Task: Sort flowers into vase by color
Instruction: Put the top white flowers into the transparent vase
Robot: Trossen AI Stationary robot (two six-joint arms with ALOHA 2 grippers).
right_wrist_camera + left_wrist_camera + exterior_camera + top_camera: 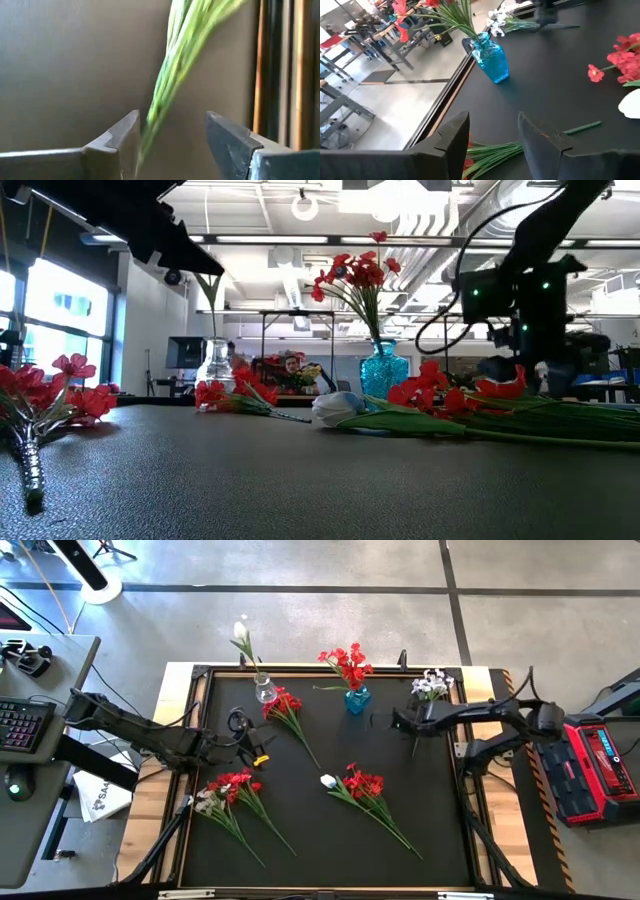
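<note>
I am seeing my right hand (401, 722) hanging over the far right of the black surface (330, 840), fingers spread around the green stem of the white sprig (431, 685) lying by the far edge, not clearly pinching it. My left hand (252, 748) is hovering spread and empty beside a red sprig (288, 708) near the clear vase (265, 689), which is holding one white flower (240, 632). The blue vase (357, 699) is holding red blooms (346, 662). More sprigs are lying loose: a red and pale bunch (225, 789) at the left, and a red one (362, 784) with a white bud (328, 781) in the middle.
</note>
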